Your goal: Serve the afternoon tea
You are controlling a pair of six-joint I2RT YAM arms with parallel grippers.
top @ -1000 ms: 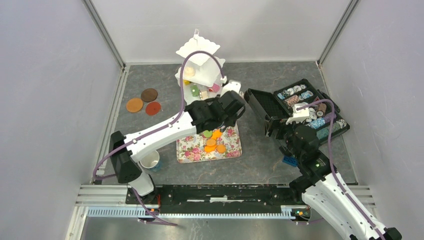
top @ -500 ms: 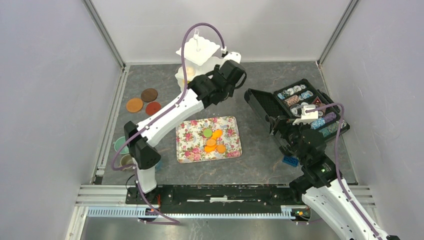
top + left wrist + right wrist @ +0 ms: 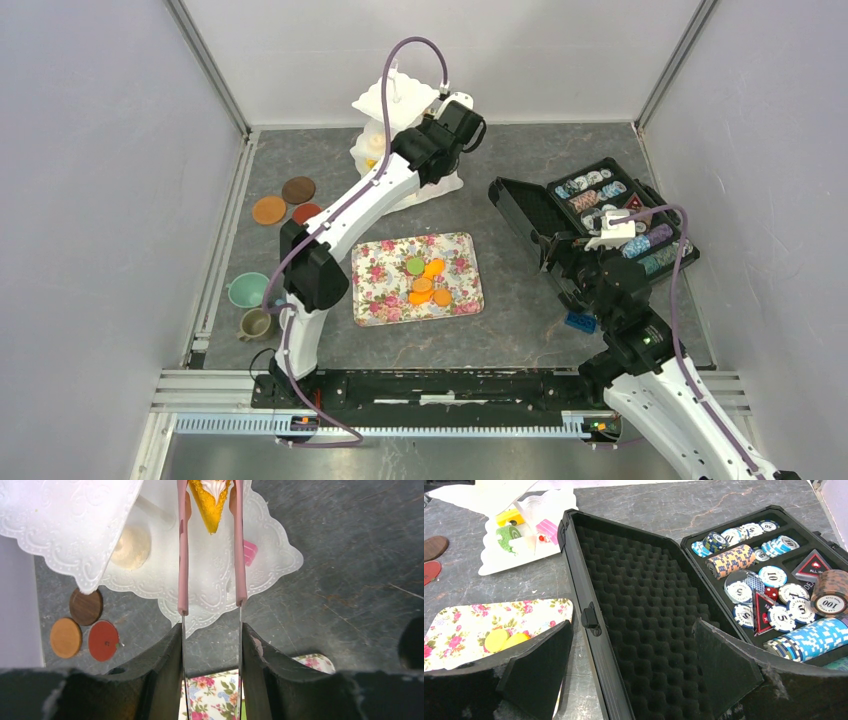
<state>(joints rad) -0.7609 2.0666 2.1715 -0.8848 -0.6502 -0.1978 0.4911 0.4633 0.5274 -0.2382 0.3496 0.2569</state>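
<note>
Top view: left arm point(image 3: 350, 205) is stretched out to the white tiered stand point(image 3: 395, 98) at the back, wrist over the stand's right side. Floral tray point(image 3: 375, 300) mid-table carries a green biscuit point(image 3: 414, 265) and orange biscuits point(image 3: 424, 288). Three saucers point(image 3: 298, 189), brown, orange and red, lie left of the stand, well apart from the tray, the red one partly under the arm. Teal cup point(image 3: 246, 290) and tan cup point(image 3: 255, 323) stand near the left arm's base. Right arm point(image 3: 640, 345) reaches toward the open black case point(image 3: 520, 205), with a blue brick point(image 3: 579, 322) on the table just beside the arm. Left wrist view: left gripper point(image 3: 211, 630) is clamped on pink tongs point(image 3: 183, 555), the tong arms running along the inner faces of both fingers. The tong tips pinch an orange cake wedge point(image 3: 209, 502) with white cream, over the stand's middle tier; cannot tell if it touches the tier. A cream round cake point(image 3: 131, 545) sits on that tier and a pink cake point(image 3: 250, 552) on the one below. Right wrist view: right gripper point(image 3: 631, 625) is spread wide with nothing between the fingers, over the case's foam lid. Chips point(image 3: 774, 580) fill the case's compartments.
</note>
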